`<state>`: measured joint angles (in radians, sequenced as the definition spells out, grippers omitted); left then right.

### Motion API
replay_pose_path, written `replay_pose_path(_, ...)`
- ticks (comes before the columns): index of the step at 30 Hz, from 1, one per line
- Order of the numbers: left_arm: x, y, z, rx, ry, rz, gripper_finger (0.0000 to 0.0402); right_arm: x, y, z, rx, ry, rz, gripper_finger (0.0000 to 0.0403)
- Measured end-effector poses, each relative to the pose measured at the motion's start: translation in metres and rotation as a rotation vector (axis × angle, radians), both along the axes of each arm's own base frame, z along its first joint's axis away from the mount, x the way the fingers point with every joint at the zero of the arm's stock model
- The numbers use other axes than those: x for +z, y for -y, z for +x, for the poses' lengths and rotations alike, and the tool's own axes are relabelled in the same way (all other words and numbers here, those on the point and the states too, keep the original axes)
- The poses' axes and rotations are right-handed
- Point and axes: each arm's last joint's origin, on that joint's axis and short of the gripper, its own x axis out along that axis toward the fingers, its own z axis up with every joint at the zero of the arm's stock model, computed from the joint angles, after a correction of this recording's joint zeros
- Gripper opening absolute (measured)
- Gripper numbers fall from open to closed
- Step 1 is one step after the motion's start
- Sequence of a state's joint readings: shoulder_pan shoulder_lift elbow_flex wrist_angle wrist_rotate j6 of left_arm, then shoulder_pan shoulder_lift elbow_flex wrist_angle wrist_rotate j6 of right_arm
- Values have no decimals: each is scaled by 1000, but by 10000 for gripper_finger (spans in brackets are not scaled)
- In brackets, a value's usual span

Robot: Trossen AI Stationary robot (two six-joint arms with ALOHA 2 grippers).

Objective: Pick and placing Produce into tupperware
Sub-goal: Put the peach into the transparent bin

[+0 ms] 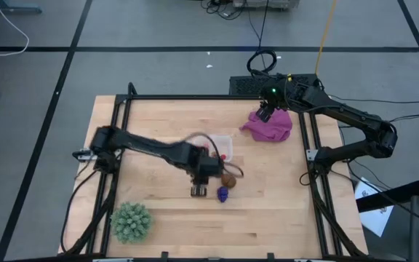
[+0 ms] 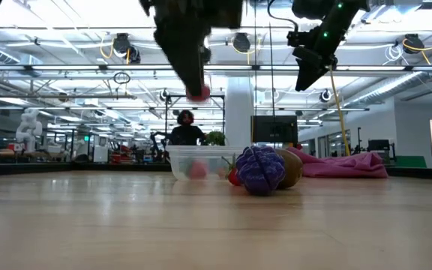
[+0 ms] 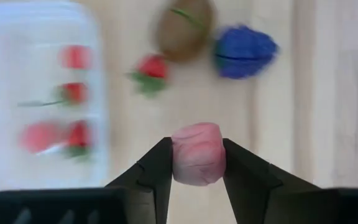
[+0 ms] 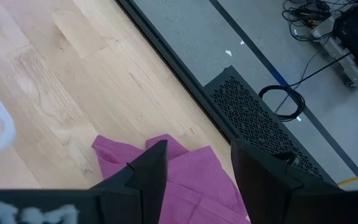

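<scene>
Pale wood planks make up the bench [image 1: 268,211], smooth and matte, framed by dark rails. Largest on it, at the lower left of the high view, sits a spiky green ball [image 1: 131,221]; a crumpled magenta cloth [image 1: 269,125] lies upper right, with the right gripper [image 4: 194,168] hovering above it, fingers spread and empty. At centre stands the tupperware [image 3: 39,93], clear thin plastic with rounded corners, already holding several red strawberry pieces [image 3: 73,93]. Just beside it lie a brown round piece [image 3: 180,31], a knobbly purple grape cluster [image 3: 246,51] and one more strawberry with green leaves [image 3: 151,68]. The left gripper [image 3: 196,163] is raised off the bench beside these, fingers pinching a small pink-red rounded piece [image 3: 196,153]. I judge the carry should end squarely over the container, low, before letting go, since such a smooth piece could bounce off the rim.
</scene>
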<state>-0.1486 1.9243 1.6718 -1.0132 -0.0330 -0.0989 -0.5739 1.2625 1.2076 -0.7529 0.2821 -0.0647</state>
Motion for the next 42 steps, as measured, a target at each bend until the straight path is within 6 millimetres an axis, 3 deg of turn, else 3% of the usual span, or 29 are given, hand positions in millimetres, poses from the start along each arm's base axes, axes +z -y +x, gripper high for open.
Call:
replay_pose_path(4,26,-34,-12,49,42,30,124,0,0,0,0,0,0,169)
replay_pose_path(8,32,-73,-15,94,51,15,128,0,0,0,-1,-1,-1,169)
replay_pose_path(12,22,-106,-11,96,36,-17,135,0,1,0,5,-6,-6,169)
replay_pose_path(17,-4,-132,-2,82,-6,-59,142,0,1,0,16,-15,-11,169)
replay_pose_path(22,-36,-140,10,33,-58,-81,139,0,1,0,15,-15,-12,169)
replay_pose_path(30,-64,-151,20,23,-84,-97,136,0,1,0,18,-15,-14,169)
replay_pose_path(42,-69,-153,24,10,-56,-126,136,1,1,0,19,-8,-18,169)
